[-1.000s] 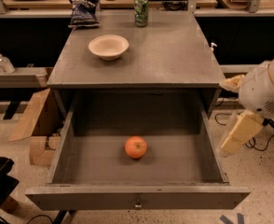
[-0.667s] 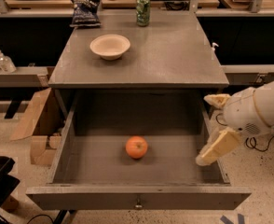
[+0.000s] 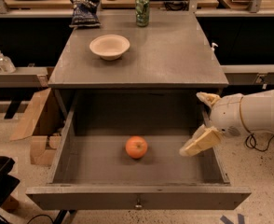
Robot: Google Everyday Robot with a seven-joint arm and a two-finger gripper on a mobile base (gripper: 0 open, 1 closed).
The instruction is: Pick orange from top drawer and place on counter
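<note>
Orange (image 3: 136, 147) apart from gripper (image 3: 190, 123) over drawer (image 3: 104, 196)

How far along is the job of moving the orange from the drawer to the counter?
Done: the wide grey wooden top drawer stands open. In hand: the cream two-finger gripper hangs open at the drawer's right wall, apart from the small round orange on the drawer floor. Left: grasp it, lift it, set it on the flat grey counter.

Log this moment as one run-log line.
pincer: open, above right side of drawer | orange: on drawer floor, ungrasped | counter: bowl, can, bag | step: pick not yet done
</note>
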